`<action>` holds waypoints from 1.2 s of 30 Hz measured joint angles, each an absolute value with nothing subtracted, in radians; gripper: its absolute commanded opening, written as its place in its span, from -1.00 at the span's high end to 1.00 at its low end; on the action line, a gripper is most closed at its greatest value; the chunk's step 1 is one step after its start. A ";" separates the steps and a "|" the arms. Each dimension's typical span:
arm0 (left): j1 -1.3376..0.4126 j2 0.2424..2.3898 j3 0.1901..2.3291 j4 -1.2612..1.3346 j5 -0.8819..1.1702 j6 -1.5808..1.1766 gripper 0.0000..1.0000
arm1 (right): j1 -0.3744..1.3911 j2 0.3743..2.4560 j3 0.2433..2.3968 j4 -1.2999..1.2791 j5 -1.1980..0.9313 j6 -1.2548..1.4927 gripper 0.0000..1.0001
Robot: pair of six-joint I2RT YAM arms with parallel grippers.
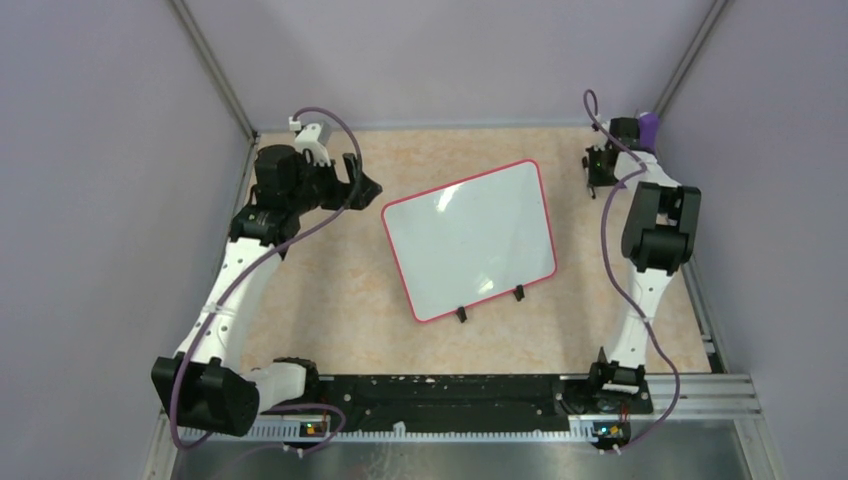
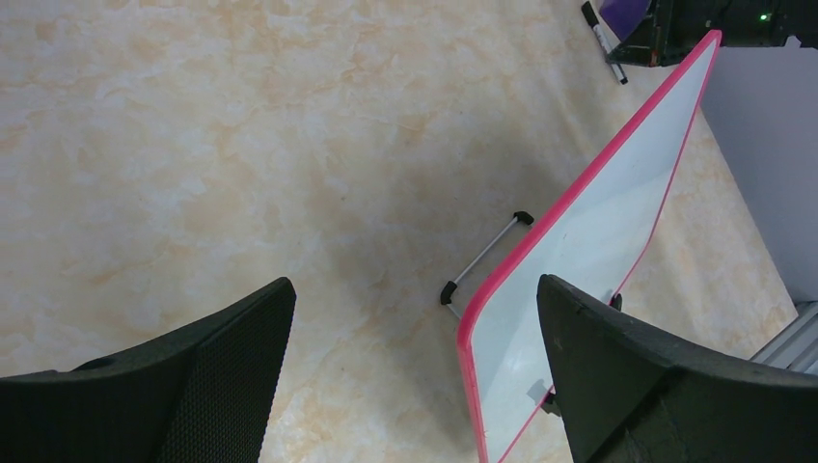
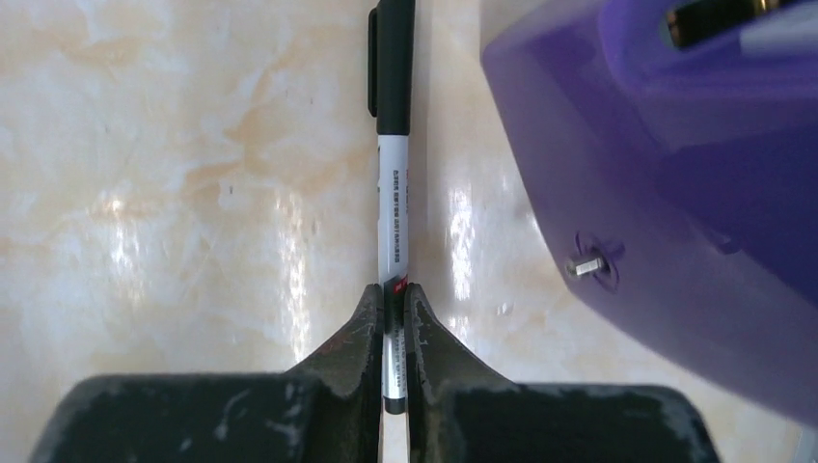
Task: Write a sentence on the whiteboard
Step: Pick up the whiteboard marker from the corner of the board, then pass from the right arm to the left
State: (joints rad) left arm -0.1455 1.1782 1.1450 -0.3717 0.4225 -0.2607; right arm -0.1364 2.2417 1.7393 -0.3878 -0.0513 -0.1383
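Note:
The whiteboard (image 1: 470,238) with a red-pink rim lies tilted in the middle of the table, two black clip feet on its near edge. Its face is blank; no sentence shows on it. It also shows in the left wrist view (image 2: 617,203), propped on a wire stand. My left gripper (image 1: 368,184) is open and empty, left of the board, its fingers (image 2: 222,376) wide apart. My right gripper (image 1: 597,165) is at the far right corner, shut on a white marker with a black cap (image 3: 394,154) that lies along the table.
A purple holder (image 3: 666,164) stands right beside the marker at the far right corner; it also shows in the top view (image 1: 648,127). Pale lavender-grey walls enclose the table on three sides. A metal rail (image 1: 460,400) runs along the near edge.

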 measured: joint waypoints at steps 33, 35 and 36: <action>-0.175 1.370 1.551 -0.597 1.095 -0.189 -0.92 | 0.370 1.211 1.594 -1.041 -0.573 -0.533 1.00; -0.215 1.370 1.538 -0.591 1.111 -0.207 -0.88 | 0.428 1.198 1.581 -1.048 -0.547 -0.541 1.00; -0.239 1.370 1.531 -0.587 1.113 -0.213 -0.86 | 0.448 1.196 1.576 -1.051 -0.540 -0.543 1.00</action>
